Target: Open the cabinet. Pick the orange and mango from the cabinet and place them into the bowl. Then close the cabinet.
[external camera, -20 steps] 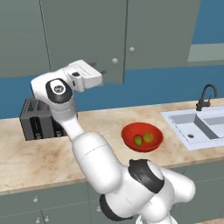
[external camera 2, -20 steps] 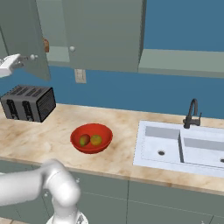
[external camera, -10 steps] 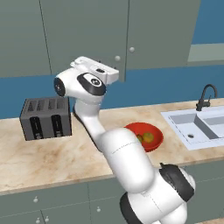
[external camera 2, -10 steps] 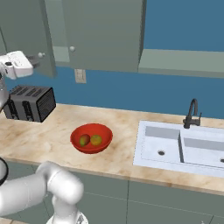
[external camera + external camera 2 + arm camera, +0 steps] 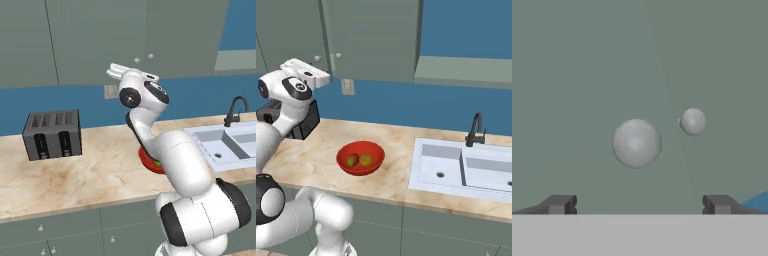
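Observation:
The cabinet has its right grey-green door shut and the left one slightly ajar. Its two round pale knobs sit close in front of my gripper, whose dark fingertips stand wide apart with nothing between them. From the base, the gripper hovers just below the knobs, at the cabinet's lower edge. On the counter the red bowl holds the mango on the left and the orange beside it. In the left base view the bowl is mostly hidden behind my arm.
A dark toaster stands at the back left of the marble counter. A white double sink with a black faucet lies to the right. A wall outlet sits under the cabinet. Low drawers run below the counter.
The arm swung to the right and the left cabinet door, open a second ago, went almost shut with it. The hand now faces the two knobs. The bowl and fruits stayed put.

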